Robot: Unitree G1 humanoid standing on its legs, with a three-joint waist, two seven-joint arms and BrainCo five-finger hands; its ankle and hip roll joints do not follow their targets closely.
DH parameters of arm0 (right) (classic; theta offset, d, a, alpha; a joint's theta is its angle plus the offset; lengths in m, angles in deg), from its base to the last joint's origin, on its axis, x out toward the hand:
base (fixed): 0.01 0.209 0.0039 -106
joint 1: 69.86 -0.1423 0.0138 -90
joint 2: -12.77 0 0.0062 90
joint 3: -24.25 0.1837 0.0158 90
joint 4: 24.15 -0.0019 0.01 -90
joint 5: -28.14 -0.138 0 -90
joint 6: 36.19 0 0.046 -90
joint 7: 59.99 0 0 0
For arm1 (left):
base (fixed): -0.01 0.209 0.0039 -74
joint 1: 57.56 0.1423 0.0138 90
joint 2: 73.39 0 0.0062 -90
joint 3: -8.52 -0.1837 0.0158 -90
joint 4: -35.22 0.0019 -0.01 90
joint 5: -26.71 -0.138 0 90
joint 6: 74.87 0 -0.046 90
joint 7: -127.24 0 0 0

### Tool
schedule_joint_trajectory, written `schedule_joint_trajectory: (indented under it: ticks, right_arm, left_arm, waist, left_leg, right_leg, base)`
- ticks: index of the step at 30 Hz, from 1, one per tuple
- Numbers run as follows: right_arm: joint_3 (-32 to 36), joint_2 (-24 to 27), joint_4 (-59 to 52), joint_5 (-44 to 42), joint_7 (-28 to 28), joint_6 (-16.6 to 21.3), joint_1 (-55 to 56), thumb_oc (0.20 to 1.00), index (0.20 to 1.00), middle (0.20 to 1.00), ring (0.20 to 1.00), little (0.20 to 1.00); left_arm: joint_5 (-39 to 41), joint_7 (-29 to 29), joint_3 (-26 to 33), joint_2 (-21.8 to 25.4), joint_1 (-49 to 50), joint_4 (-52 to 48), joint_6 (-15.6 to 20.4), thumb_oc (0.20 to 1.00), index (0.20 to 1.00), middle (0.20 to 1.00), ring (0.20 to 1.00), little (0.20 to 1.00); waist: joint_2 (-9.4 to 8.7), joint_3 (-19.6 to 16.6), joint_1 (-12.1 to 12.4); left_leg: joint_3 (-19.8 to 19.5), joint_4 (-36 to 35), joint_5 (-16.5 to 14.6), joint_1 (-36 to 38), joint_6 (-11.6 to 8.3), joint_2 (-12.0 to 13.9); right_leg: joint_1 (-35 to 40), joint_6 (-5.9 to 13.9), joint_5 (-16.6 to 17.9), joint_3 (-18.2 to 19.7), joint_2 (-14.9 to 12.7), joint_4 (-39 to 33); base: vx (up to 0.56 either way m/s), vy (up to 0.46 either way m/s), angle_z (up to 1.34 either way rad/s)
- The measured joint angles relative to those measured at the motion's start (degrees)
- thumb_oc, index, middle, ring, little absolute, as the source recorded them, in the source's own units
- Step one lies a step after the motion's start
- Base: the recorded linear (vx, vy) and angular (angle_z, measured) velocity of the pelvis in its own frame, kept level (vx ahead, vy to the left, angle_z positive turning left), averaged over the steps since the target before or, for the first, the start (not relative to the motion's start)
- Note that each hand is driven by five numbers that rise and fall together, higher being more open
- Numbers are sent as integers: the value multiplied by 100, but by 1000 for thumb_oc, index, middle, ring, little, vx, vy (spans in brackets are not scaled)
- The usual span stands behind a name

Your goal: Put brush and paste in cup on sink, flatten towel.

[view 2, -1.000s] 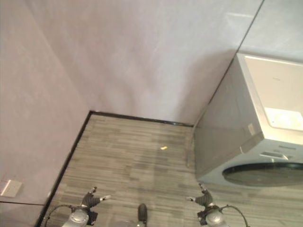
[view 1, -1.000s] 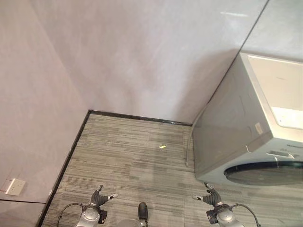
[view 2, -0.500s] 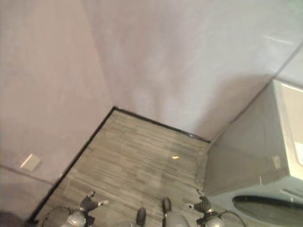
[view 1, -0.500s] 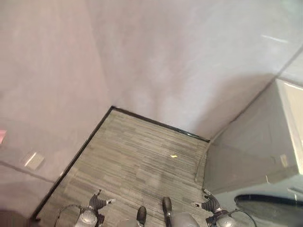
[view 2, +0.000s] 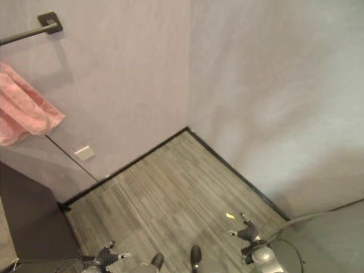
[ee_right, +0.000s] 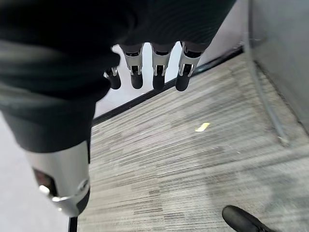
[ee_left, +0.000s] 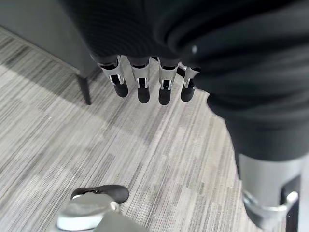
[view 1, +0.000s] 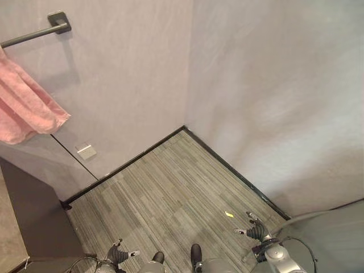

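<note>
A pink towel hangs bunched from a dark wall rail at the upper left. My left hand hangs low over the carpet with straight fingers and holds nothing. Low on the right, my right hand is open too, its fingers straight above the floor. Both hands are far below the towel.
A dark cabinet stands along the left wall under the towel, with a thin leg. A white wall socket sits low on the wall. A yellow scrap lies on the striped carpet. A grey appliance side and hose are at the right.
The camera has swung left: the washing machine has slid out at the right, and the towel, rail and cabinet have come in at the left. Both hands keep their pose.
</note>
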Motion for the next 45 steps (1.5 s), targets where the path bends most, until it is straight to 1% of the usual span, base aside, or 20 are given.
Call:
schedule_joint_trajectory:
  ticks: [2, 7, 11, 12, 14, 17, 20, 23, 24, 25, 27, 28, 29, 31, 33, 38, 39, 40, 42, 45]
  right_arm:
    - [1, 27, 21, -1, -5, -11, -12, 1000, 1000, 1000, 1000, 1000]
    - [-19, 71, -13, 30, -6, -8, -55, 1000, 1000, 1000, 1000, 1000]
    - [-6, 122, -23, 59, -18, -43, 222, 1000, 1000, 1000, 1000, 1000]
    - [-6, 170, -41, 68, -20, -62, 316, 1000, 1000, 1000, 1000, 1000]
    - [17, 157, 7, 130, -28, -117, 377, 1000, 1000, 1000, 1000, 1000]
    - [1, -31, -55, 227, -23, -148, 237, 1000, 1000, 1000, 1000, 1000]
    - [-20, -100, -20, 231, -19, -144, 168, 1000, 1000, 1000, 1000, 1000]
    - [-39, -130, -43, 227, -17, -142, 108, 1000, 1000, 1000, 1000, 1000]
    - [-72, -151, -30, 223, -9, -135, 148, 1000, 1000, 1000, 1000, 1000]
    - [-140, -207, -30, 223, -2, -135, 200, 1000, 1000, 1000, 1000, 1000]
    - [-108, -224, 3, 222, -4, -137, 190, 1000, 1000, 1000, 1000, 1000]
    - [-116, -201, -31, 225, -4, -132, 119, 1000, 1000, 1000, 1000, 1000]
    - [-150, -163, -173, 256, -1, -138, -2, 1000, 1000, 1000, 1000, 1000]
    - [-144, -165, -217, 253, -1, -118, 59, 1000, 1000, 1000, 1000, 1000]
    - [-112, -13, -199, 253, 14, -139, 194, 1000, 1000, 1000, 1000, 1000]
    - [-45, 256, -149, 252, -1, -130, 121, 1000, 1000, 1000, 1000, 1000]
    - [-47, 256, -136, 251, -4, -131, 162, 1000, 1000, 1000, 1000, 1000]
    - [-53, 257, -144, 250, -6, -131, 206, 1000, 1000, 1000, 1000, 1000]
    - [-57, 249, -195, 251, -6, -131, 253, 1000, 1000, 1000, 1000, 1000]
    - [-103, 203, -178, 254, -5, -134, 142, 1000, 1000, 1000, 1000, 1000]
  left_arm:
    - [4, 8, -56, -16, -116, -67, 4, 1000, 1000, 1000, 1000, 1000]
    - [12, 7, -89, -80, -52, -153, -3, 1000, 1000, 1000, 1000, 1000]
    - [-18, -9, -106, -111, -250, -179, -13, 1000, 1000, 1000, 1000, 1000]
    - [-117, -9, -107, -154, -310, -220, -14, 1000, 1000, 1000, 1000, 1000]
    - [-169, -10, -103, -177, -326, -283, -15, 1000, 1000, 1000, 1000, 1000]
    - [-170, -9, -89, -56, -295, -259, -31, 1000, 1000, 1000, 1000, 1000]
    - [-172, -6, -92, -20, -287, -218, -49, 1000, 1000, 1000, 1000, 1000]
    - [-182, -10, -104, 55, -256, -216, -95, 1000, 1000, 1000, 1000, 1000]
    - [-188, -9, -111, 87, -287, -225, -97, 1000, 1000, 1000, 1000, 1000]
    - [-222, -10, -110, 188, -290, -227, -110, 1000, 1000, 1000, 1000, 1000]
    - [-224, -9, -115, 211, -182, -236, -133, 1000, 1000, 1000, 1000, 1000]
    - [-223, -25, -162, 178, -68, -235, -131, 1000, 1000, 1000, 1000, 1000]
    - [-219, -35, -119, 120, -29, -230, -129, 1000, 1000, 1000, 1000, 1000]
    - [-164, -45, -99, 118, -5, -238, -131, 1000, 1000, 1000, 1000, 1000]
    - [-151, -50, -109, 39, -102, -282, -82, 1000, 1000, 1000, 1000, 1000]
    - [-28, -48, -93, 39, -175, -332, -43, 1000, 1000, 1000, 1000, 1000]
    - [67, -47, -96, 36, -215, -332, -42, 1000, 1000, 1000, 1000, 1000]
    - [83, -47, -92, 29, -210, -327, -46, 1000, 1000, 1000, 1000, 1000]
    - [83, -44, -58, 24, -215, -320, -44, 1000, 1000, 1000, 1000, 1000]
    - [82, -46, -51, 24, -130, -318, -36, 1000, 1000, 1000, 1000, 1000]
  waist:
    - [-8, -25, -15]
    - [43, -58, -6]
    - [-92, -52, -336]
    - [-76, -61, -498]
    - [89, -97, -496]
    - [-78, -111, -336]
    - [-121, -101, -299]
    - [-89, 100, -350]
    - [-101, 100, -349]
    - [-162, 97, -471]
    - [-251, 116, -399]
    - [-203, 115, -384]
    - [-32, 210, -280]
    - [30, 203, -350]
    - [9, 155, -324]
    - [0, 80, -334]
    - [-56, 34, -352]
    - [-109, -14, -358]
    - [-115, -134, -472]
    - [-77, -144, -462]
  left_leg:
    - [207, -63, 89, -92, -138, 36]
    - [1258, -439, 197, -83, 12, 285]
    - [3860, -93, -21, -225, 236, 675]
    - [4704, 155, 55, -229, 233, 764]
    - [4652, 28, 150, -67, 240, 777]
    - [4109, -186, 92, 76, 351, 392]
    - [3992, -237, 57, 91, 424, 207]
    - [3536, -414, 172, 262, 576, 79]
    - [3361, -544, 209, 298, 592, 48]
    - [3080, -530, 278, 183, 573, 40]
    - [3082, -680, 375, 262, 502, 14]
    - [3050, -776, 430, 258, 410, 103]
    - [3064, -875, 495, 250, 303, 346]
    - [2871, -756, 546, 156, 159, 470]
    - [2449, -582, 686, 78, 5, 626]
    - [2294, -481, 1185, -184, -299, 723]
    - [2388, -554, 1330, -211, -273, 683]
    - [2910, -400, 1195, -221, -125, 673]
    - [3757, -257, 1040, -200, 71, 661]
    - [3468, -649, 913, 276, 98, 479]
  right_leg:
    - [-37, -10, -53, -201, -46, -7]
    - [8, -3, -141, -447, -128, 46]
    - [119, 39, -184, -1118, -680, 45]
    - [124, 198, -289, -1341, -890, 173]
    - [70, 349, -459, -1444, -931, 493]
    - [-28, 468, -521, -1189, -1164, 695]
    - [-98, 594, -585, -917, -1319, 835]
    - [-240, 793, -826, 166, -1179, 1539]
    - [-325, 804, -917, 588, -960, 1694]
    - [-418, 869, -982, 1442, -531, 1826]
    - [-356, 720, -1043, 1160, -521, 1667]
    - [-268, 632, -1070, 1221, -544, 1201]
    - [-244, 638, -819, 629, -556, 836]
    - [38, 490, -609, 392, -425, 492]
    - [288, 278, -611, 72, -212, 355]
    - [397, 67, -675, -372, -84, 233]
    - [392, -86, -665, -499, -154, 166]
    - [404, -191, -616, -634, -245, 123]
    - [480, -155, -508, -816, -293, -21]
    - [468, -132, -495, -655, -255, 22]
  base:
    - [9, -108, 68]
    - [1, -10, 26]
    - [-69, 33, 93]
    - [-8, 65, 109]
    - [26, 86, 61]
    - [27, 70, 2]
    - [25, 57, 29]
    - [27, -15, 64]
    - [42, -43, 117]
    - [43, -87, 99]
    - [71, -203, 40]
    - [83, -319, -33]
    - [76, -265, -21]
    - [5, -276, 29]
    - [14, -260, 72]
    - [8, -116, 48]
    - [-8, -32, 56]
    - [24, 9, 47]
    - [32, 29, 54]
    - [62, 67, -17]
